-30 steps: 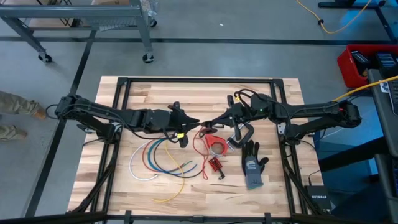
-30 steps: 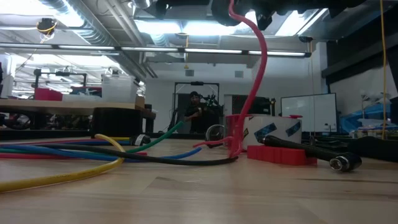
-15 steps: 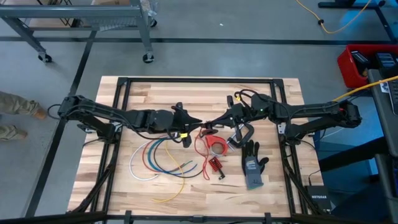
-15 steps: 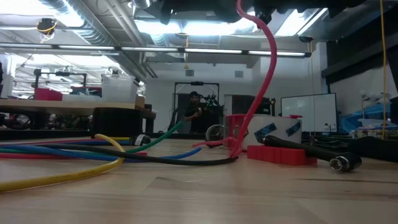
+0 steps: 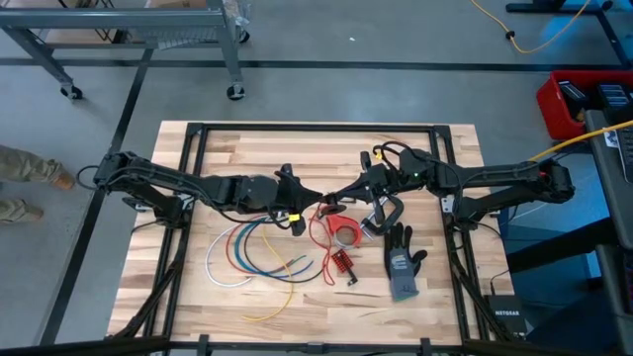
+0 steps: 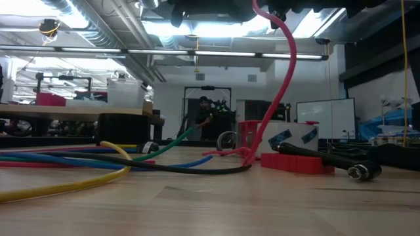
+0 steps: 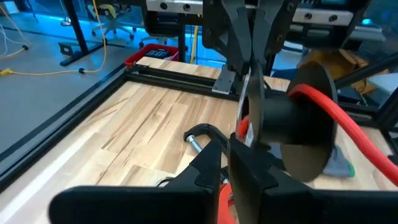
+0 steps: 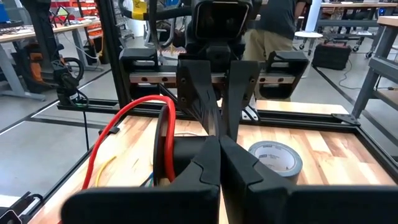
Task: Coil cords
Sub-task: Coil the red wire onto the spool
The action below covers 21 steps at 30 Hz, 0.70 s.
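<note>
My two grippers meet tip to tip above the table's middle: the left gripper (image 5: 309, 195) comes from the left, the right gripper (image 5: 341, 194) from the right. Both look shut. Between them is a small black spool (image 7: 305, 124), also in the right wrist view (image 8: 165, 140), with the red cord (image 7: 339, 118) running round it. The red cord (image 6: 283, 72) hangs from the grippers in an arc; its lower loops (image 5: 318, 229) lie on the table. White, blue, red, green and yellow cords (image 5: 247, 252) lie curved on the table's left half. My left gripper (image 7: 227, 152) is shut, level, from the table's left, at the spool's hub end; red cord (image 7: 222, 190) shows between its fingers. My own fingers hide the exact place of contact. My right gripper (image 8: 219, 149) is shut, level, from the table's right, at the end of the spool's hub (image 8: 189, 149). The spool sticks out sideways from its fingertips, clear of the table, and the red cord (image 8: 124, 118) loops over the flange.
A grey tape roll (image 5: 344, 233) lies just near of the grippers, a black clamp (image 5: 384, 213) to its right, a grey glove (image 5: 401, 262) nearer still, a red ridged piece (image 5: 341, 263) beside it. A person stands far back in the room (image 6: 205, 118).
My left gripper has crept a little toward the table's right, toward the right gripper. The raised part of the red cord has swung sideways and bows out more; its lower end stays on the table.
</note>
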Motion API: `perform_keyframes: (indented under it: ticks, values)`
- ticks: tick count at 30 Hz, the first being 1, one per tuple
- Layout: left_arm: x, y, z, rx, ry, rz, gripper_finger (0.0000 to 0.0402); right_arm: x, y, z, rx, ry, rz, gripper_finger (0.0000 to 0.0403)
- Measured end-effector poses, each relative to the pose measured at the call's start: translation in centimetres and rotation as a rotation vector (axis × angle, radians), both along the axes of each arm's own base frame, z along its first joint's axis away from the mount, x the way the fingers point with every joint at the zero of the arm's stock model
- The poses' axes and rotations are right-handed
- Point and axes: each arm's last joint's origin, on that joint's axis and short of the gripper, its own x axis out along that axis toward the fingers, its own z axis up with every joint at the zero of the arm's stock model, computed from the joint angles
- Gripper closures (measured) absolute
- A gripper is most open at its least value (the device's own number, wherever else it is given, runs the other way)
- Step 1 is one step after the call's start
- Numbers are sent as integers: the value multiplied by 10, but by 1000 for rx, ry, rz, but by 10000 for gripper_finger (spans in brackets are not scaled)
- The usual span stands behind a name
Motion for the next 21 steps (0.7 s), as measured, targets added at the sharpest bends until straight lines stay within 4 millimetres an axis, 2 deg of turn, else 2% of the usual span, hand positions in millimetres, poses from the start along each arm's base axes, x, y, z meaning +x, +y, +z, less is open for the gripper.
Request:
perform_keyframes:
  ticks: [5, 11, 21]
  values:
    - [-6, 9, 0, 30, 56, 55, 384, 0, 0, 0, 0, 2, -3, 402]
    - [-22, 23, 7, -73, 96, 89, 361, 0, 0, -1, 1, 11, -3, 402]
    - [-25, 26, 4, -106, 134, 78, 258, 0, 0, -2, 1, 19, -7, 402]
